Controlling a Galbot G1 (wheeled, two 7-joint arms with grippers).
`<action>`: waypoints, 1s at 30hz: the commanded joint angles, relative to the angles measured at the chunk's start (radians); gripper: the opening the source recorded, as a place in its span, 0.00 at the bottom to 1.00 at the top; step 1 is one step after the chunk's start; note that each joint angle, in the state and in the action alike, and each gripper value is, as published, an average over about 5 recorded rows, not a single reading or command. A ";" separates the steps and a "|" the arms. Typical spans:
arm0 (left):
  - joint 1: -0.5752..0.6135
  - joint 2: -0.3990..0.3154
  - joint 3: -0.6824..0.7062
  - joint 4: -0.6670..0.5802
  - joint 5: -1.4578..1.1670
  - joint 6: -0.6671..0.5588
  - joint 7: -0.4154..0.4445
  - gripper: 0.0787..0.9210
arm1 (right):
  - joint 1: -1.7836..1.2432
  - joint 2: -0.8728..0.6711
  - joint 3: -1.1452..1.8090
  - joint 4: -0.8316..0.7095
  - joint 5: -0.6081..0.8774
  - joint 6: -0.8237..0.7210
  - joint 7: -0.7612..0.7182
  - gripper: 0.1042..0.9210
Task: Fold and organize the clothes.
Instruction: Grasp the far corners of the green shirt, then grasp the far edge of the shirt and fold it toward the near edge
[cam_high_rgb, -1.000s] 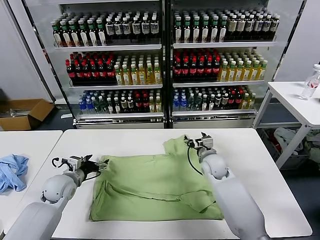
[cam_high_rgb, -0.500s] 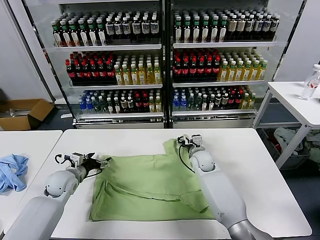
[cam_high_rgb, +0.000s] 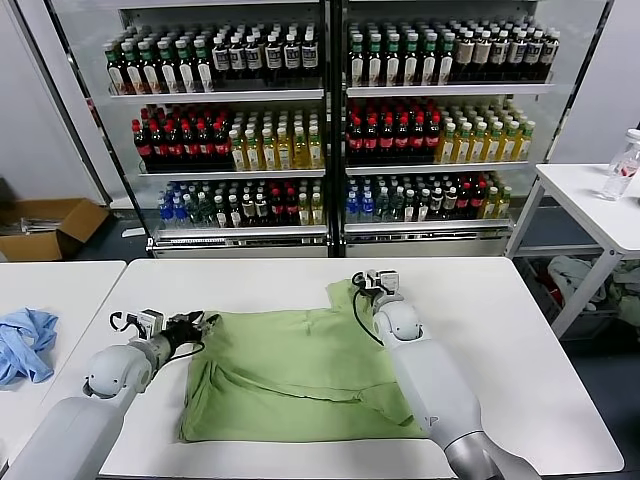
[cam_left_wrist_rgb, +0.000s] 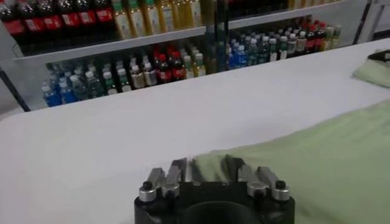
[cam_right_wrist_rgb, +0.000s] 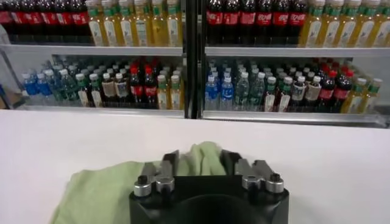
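no text on the bottles (cam_high_rgb: 300, 60) or elsewhere can be read.

White table (cam_high_rgb: 520, 330) bearing the pale green shirt (cam_high_rgb: 300, 370), which lay flat at the table's centre, reaching from its left part to just right of the middle, one sleeve extending toward the far edge. A second white table (cam_high_rgb: 60, 285) stood to the left, with a crumpled light blue cloth (cam_high_rgb: 25, 343) lying on it
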 joint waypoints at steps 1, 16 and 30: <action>0.008 0.007 -0.003 0.001 0.004 -0.011 0.081 0.24 | -0.003 0.005 -0.001 -0.005 0.001 0.023 -0.008 0.30; 0.310 0.081 -0.179 -0.361 -0.171 -0.107 -0.022 0.01 | -0.450 -0.271 0.077 0.839 0.251 -0.084 0.064 0.01; 0.510 0.090 -0.292 -0.399 -0.157 -0.120 0.016 0.01 | -0.841 -0.376 0.226 1.160 0.222 -0.096 0.070 0.01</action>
